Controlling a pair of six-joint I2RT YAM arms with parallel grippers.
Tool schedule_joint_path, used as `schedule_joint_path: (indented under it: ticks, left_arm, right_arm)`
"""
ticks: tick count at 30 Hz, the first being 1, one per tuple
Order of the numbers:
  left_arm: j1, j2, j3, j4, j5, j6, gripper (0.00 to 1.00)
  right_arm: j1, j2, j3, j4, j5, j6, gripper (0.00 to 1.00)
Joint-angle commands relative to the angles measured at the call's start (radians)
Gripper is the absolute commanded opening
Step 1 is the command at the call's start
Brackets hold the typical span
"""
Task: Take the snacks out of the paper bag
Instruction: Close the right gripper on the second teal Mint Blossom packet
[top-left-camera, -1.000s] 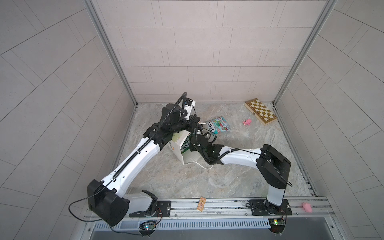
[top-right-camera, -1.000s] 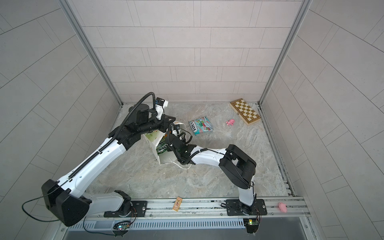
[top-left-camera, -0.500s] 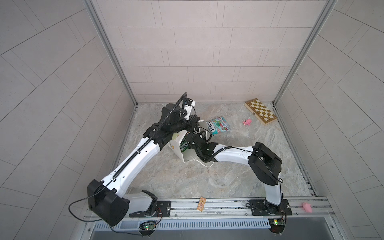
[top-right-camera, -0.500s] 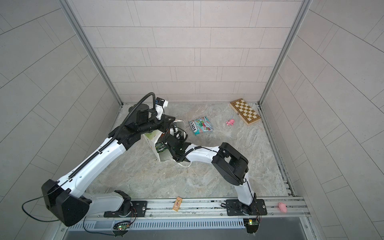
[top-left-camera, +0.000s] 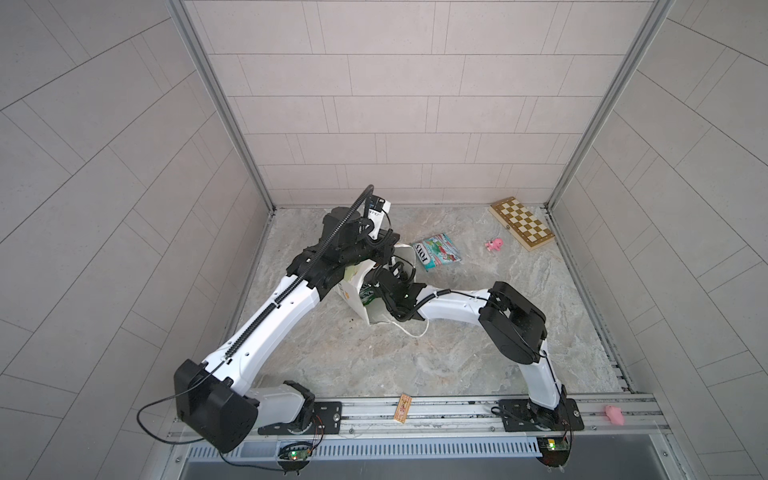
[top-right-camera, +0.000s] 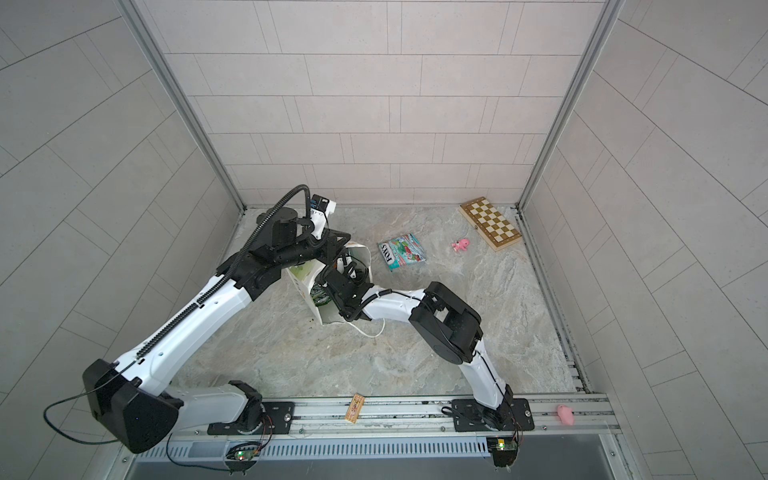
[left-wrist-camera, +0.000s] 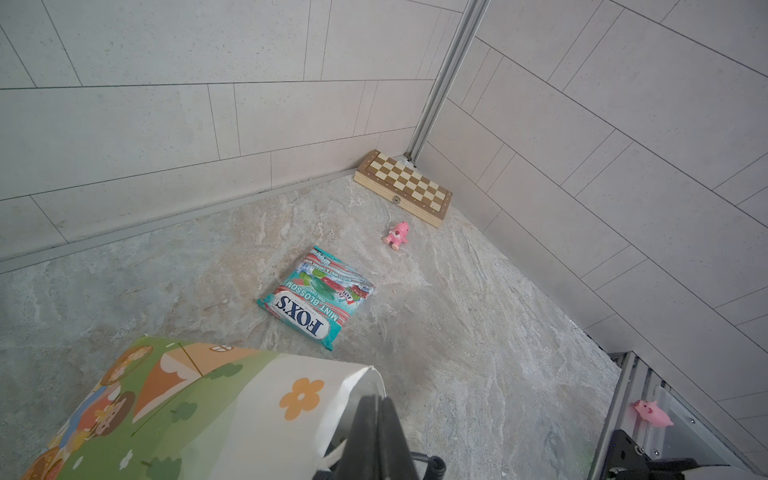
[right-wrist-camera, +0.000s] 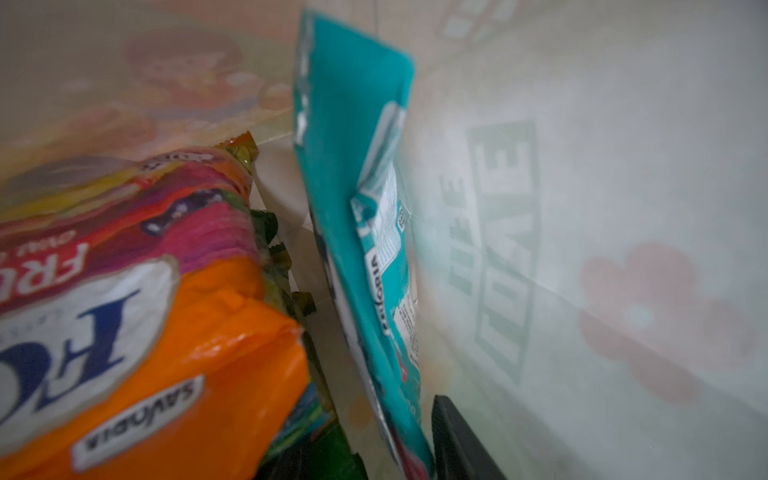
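The paper bag (left-wrist-camera: 232, 399) lies tipped left of the table's middle, its mouth toward the right arm. The left gripper (left-wrist-camera: 376, 415) is pinched flat on the bag's rim, which props the mouth wide; that hold should stay firm and high so the paper does not sag onto the other arm. The right gripper (top-left-camera: 380, 286) is deep inside. Its jaws seem parted: one finger (right-wrist-camera: 457, 440) shows well off to the side against the printed wall, though the other is lost in the dark. Three snacks remain in there. The orange packet (right-wrist-camera: 166, 332) bulks nearest the camera, a green one (right-wrist-camera: 286, 266) is wedged under it, and the teal packet (right-wrist-camera: 357, 166) stands on edge against the wall, its lower end just beside that finger. I judge the teal packet the best pick. The jaws should close on its sealed end alone, clear of the bag paper, then draw it straight back along the bag's length. Farther off, a freed packet (top-left-camera: 436, 251) lies flat on the table, with a pink toy (top-left-camera: 494, 244) beyond it and a board (top-left-camera: 521, 223) in the far right corner; the next packet can go beside the freed one.
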Motion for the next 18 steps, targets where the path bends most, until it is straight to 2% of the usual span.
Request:
schedule_joint_path:
  ticks: [1, 3, 6, 8, 9, 18]
  left_arm:
    - [-0.013, -0.015, -0.009, 0.007, 0.034, 0.015, 0.00]
    - [-0.013, -0.016, -0.009, 0.008, 0.030, 0.015, 0.00]
    - [-0.013, -0.017, -0.010, 0.007, 0.019, 0.016, 0.00]
    - [-0.013, -0.020, -0.009, 0.006, 0.012, 0.019, 0.00]
    - [-0.013, -0.022, -0.010, 0.004, 0.007, 0.020, 0.00]
    - [-0.013, -0.020, -0.011, -0.005, -0.060, 0.013, 0.00]
  right_arm:
    - [-0.014, 0.035, 0.032, -0.059, 0.003, -0.014, 0.48]
    - [-0.019, 0.038, 0.036, -0.058, -0.013, -0.020, 0.43]
    - [-0.024, 0.034, 0.032, -0.043, -0.042, -0.045, 0.24]
    - [-0.025, 0.021, 0.019, -0.028, -0.058, -0.062, 0.06]
    - [-0.025, 0.011, 0.009, -0.020, -0.066, -0.064, 0.00]
    - [-0.025, -0.114, -0.100, 0.054, -0.141, -0.104, 0.00]
